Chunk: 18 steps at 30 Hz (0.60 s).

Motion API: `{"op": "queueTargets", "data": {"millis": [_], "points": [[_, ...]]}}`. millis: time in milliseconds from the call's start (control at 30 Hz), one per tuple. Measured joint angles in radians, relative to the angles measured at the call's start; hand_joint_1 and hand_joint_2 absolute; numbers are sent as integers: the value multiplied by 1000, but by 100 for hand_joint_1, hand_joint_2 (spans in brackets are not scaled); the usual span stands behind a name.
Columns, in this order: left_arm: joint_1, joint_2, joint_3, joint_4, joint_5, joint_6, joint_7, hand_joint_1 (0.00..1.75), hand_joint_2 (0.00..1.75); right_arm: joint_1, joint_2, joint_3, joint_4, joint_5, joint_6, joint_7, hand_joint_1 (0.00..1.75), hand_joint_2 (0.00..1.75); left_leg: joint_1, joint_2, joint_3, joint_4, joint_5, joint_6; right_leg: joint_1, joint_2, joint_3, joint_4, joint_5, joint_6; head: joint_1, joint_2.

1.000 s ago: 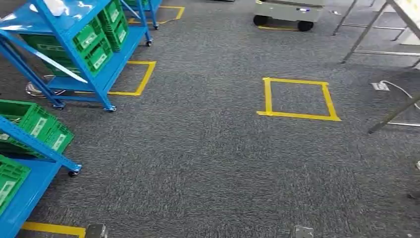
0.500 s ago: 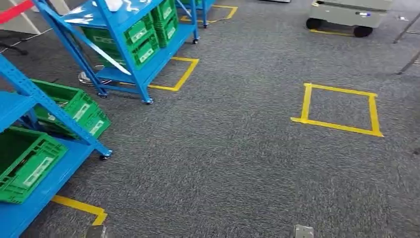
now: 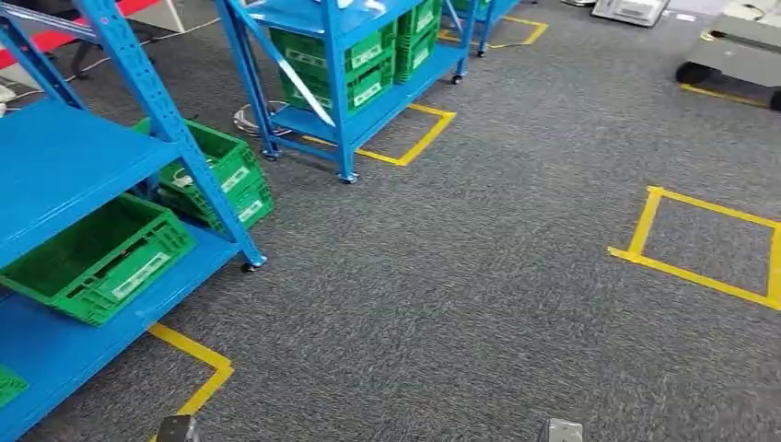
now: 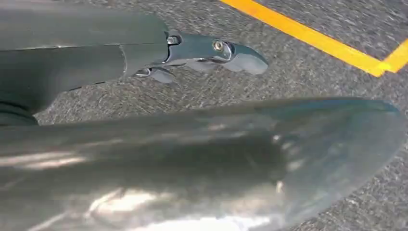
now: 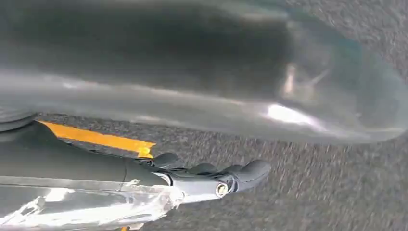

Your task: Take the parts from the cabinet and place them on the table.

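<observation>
A blue cabinet rack [image 3: 74, 166] stands close at the left in the head view, with an empty-looking green bin [image 3: 101, 253] on its lower shelf and another green bin [image 3: 221, 170] behind it holding something pale. A second blue rack [image 3: 336, 55] with green bins [image 3: 359, 69] stands farther back. My left hand [image 4: 202, 53] hangs over the grey carpet with its fingers stretched out and nothing in them. My right hand [image 5: 207, 178] hangs the same way, holding nothing. The parts themselves are too small to make out.
Grey carpet lies between the racks and a yellow tape square [image 3: 709, 239] at the right. Yellow tape [image 3: 198, 359] marks the floor by the near rack, and more [image 3: 419, 138] by the far rack. A grey wheeled cart [image 3: 737, 46] stands at the far right.
The whole picture has shifted to the right: the camera has turned left toward the blue racks, which now look nearer and larger. Both hands still hang without anything in them.
</observation>
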Motion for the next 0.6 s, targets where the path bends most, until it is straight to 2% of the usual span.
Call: {"op": "queueTargets", "data": {"millis": [33,67,100,133,167,200,233,267,333,367,400,433,467,500,533,567,600], "points": [[1,0,0,0,0,0,0,0,0,0,0,0,0,0,0,0,0,0,-2,-14,0,0,0,1,1,2,-25,36,-1,-3,0,0],[2,0,0,0,0,0,0,0,0,0,0,0,0,0,0,0,0,0,-3,-30,1,0,0,1,2,2,-25,21,23,-8,0,0],[2,0,0,0,0,1,0,0,0,-1,0,0,0,0,-1,0,0,0,-3,-46,2,0,0,1,3,5,-5,-36,66,-14,0,0],[2,0,0,0,0,1,0,0,0,-1,0,0,0,0,-1,0,0,0,-3,-63,3,0,1,0,3,18,32,-123,116,-20,0,0],[1,0,0,0,0,1,0,0,0,-1,0,0,0,0,-1,0,0,0,-3,-77,4,0,2,-1,3,51,77,-220,162,-27,1,0],[1,-2,0,0,-1,1,-1,0,0,-1,-1,0,0,0,-2,0,0,0,-3,-88,2,1,2,-4,-1,115,100,-276,164,-30,2,0],[0,-1,0,0,-2,1,-2,0,0,-1,0,0,0,0,-2,0,0,0,-4,-102,-3,4,3,-10,-2,103,103,-286,166,-21,2,0],[2,-1,0,0,-3,1,-2,0,0,-3,0,0,0,0,-3,0,0,0,1,-107,-8,2,6,-18,4,93,109,-284,166,-21,2,0],[7,-1,0,0,-3,1,-2,0,0,-3,0,0,0,1,-4,0,0,0,7,-129,-15,-5,15,-35,8,75,108,-286,173,-32,1,0],[6,0,0,0,-5,1,-2,0,0,-5,2,0,0,1,-5,0,0,0,7,-106,-15,1,9,-37,0,58,111,-299,182,-40,1,0],[6,0,0,0,-5,1,-2,0,0,-5,2,1,0,1,-5,0,0,0,-1,-45,-27,23,-16,-42,2,46,113,-303,183,-44,-4,0],[3,-1,0,0,-5,1,-2,0,0,-4,2,1,0,1,-6,0,0,0,-1,-10,-57,84,-59,-48,3,29,112,-303,183,-49,-12,0],[0,-1,0,0,-5,1,-2,0,0,-1,2,1,0,1,-7,0,0,0,0,2,-94,162,-100,-52,4,11,111,-303,182,-50,-11,0],[-1,-1,0,0,-5,1,-2,0,0,0,2,1,0,1,-8,0,0,0,2,7,-130,241,-133,-55,4,-7,110,-303,181,-51,-12,0],[0,-1,0,0,-5,1,-2,0,0,0,2,1,0,1,-8,0,0,0,3,9,-156,297,-147,-58,4,-24,109,-302,180,-52,-11,0],[2,0,0,0,-5,1,-2,0,0,0,2,1,0,1,-8,0,0,0,5,10,-154,297,-133,-61,4,-41,110,-302,180,-51,-13,0],[4,0,0,0,-5,1,-2,0,0,0,2,1,0,2,-8,0,0,0,7,13,-128,252,-98,-63,3,-55,110,-302,178,-50,-12,0]]}}
